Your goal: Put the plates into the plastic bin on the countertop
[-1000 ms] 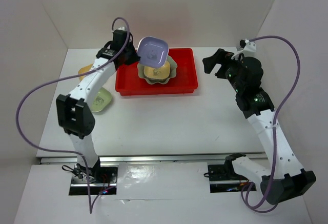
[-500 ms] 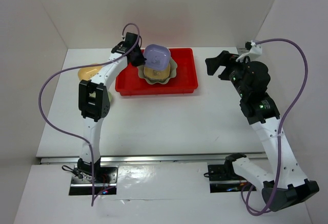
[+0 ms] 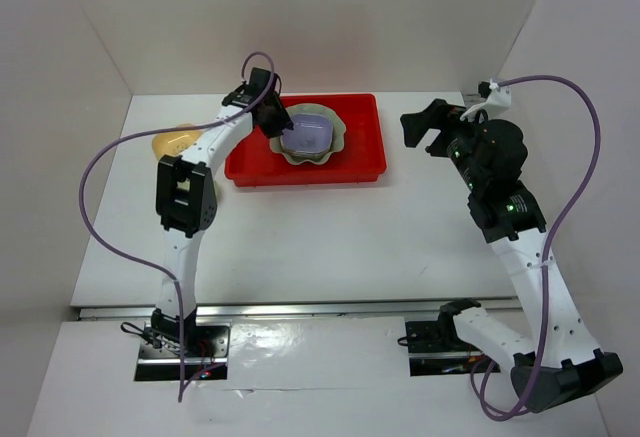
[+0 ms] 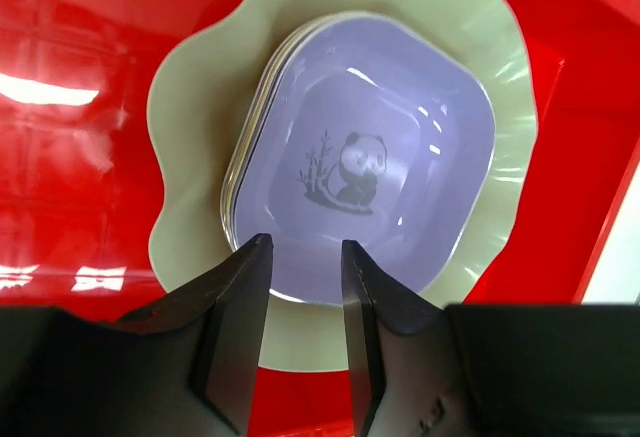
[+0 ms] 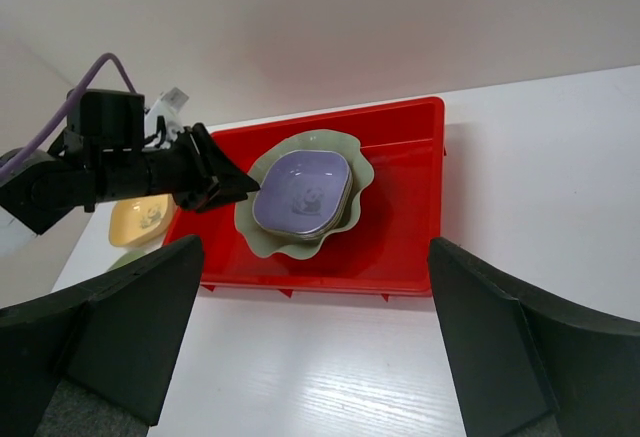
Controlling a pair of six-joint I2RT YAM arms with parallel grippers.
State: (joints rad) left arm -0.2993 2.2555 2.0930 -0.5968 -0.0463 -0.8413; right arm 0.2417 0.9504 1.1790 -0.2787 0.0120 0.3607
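The red plastic bin (image 3: 362, 160) stands at the back of the white countertop (image 3: 330, 232). In it lies the large pale-green scalloped dish (image 3: 337, 125), with the lavender dish (image 3: 308, 138) stacked flat on another small dish inside it. In the left wrist view the lavender dish (image 4: 370, 167) shows a panda print. My left gripper (image 3: 274, 121) hovers over that dish's near rim with its jaws apart and empty (image 4: 303, 257). My right gripper (image 3: 425, 125) is open and empty, right of the bin (image 5: 400, 207).
A yellow dish (image 3: 172, 142) lies on the countertop left of the bin, also in the right wrist view (image 5: 140, 219). A sliver of a light-green dish (image 5: 125, 259) shows beside it. White walls close in the back and both sides.
My left gripper carried the lavender dish down and right over the bin. The dish now lies flat on the stack in the scalloped dish, free of the jaws. The right arm barely moved.
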